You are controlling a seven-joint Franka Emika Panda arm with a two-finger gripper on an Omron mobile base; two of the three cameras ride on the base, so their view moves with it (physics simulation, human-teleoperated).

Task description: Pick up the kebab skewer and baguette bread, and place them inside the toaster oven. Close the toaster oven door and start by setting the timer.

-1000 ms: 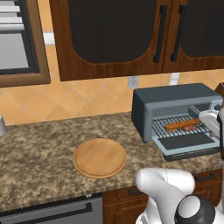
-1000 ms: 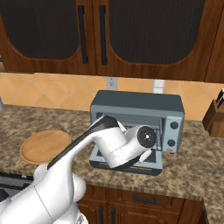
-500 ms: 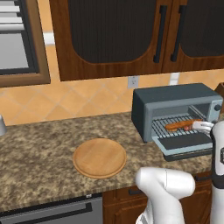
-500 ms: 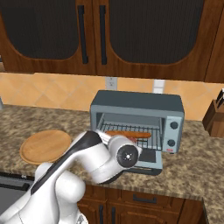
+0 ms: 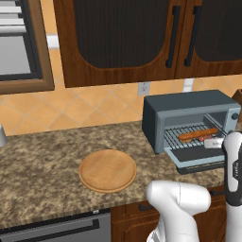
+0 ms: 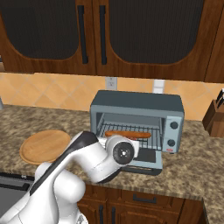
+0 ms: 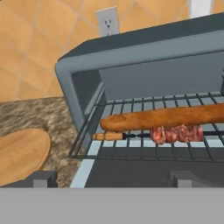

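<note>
The toaster oven stands on the counter with its door folded down flat. On the wire rack inside lies the baguette bread. The kebab skewer lies just in front of it, parallel. My gripper hovers over the lowered door, facing the oven mouth, open and holding nothing. In the right base view my own forearm covers much of the door.
A round wooden board lies on the granite counter left of the oven. Two knobs sit on the oven's right strip. A knife block stands at the far right. Dark cabinets hang above.
My arm has drawn back and dropped lower in front of the oven mouth. The baguette and skewer stay still on the rack, and the jaws remain wide.
</note>
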